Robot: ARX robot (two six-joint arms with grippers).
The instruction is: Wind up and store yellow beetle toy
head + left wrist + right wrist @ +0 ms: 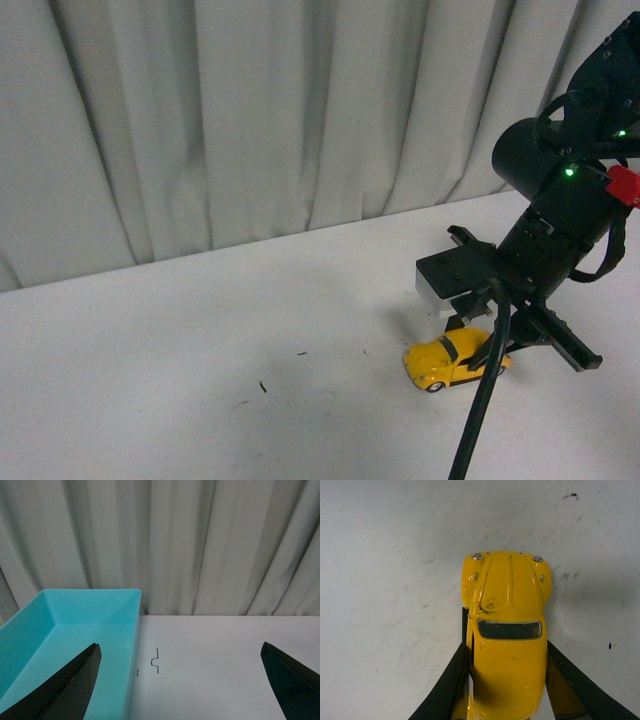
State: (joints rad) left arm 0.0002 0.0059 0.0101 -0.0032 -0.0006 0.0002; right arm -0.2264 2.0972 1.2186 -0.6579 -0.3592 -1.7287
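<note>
Between right fingers [449,682], glossy yellow beetle toy [507,645]

No text, brand, number or sign can be read in any of the three views. The yellow beetle toy [506,630] shows only dark scuffs on its paint, none forming a legible badge or plate. A red tag [622,186] on the right arm [560,215] is too small to make out any print. A thin dark squiggle [156,660] on the white counter [225,670] forms no legible character.
</note>
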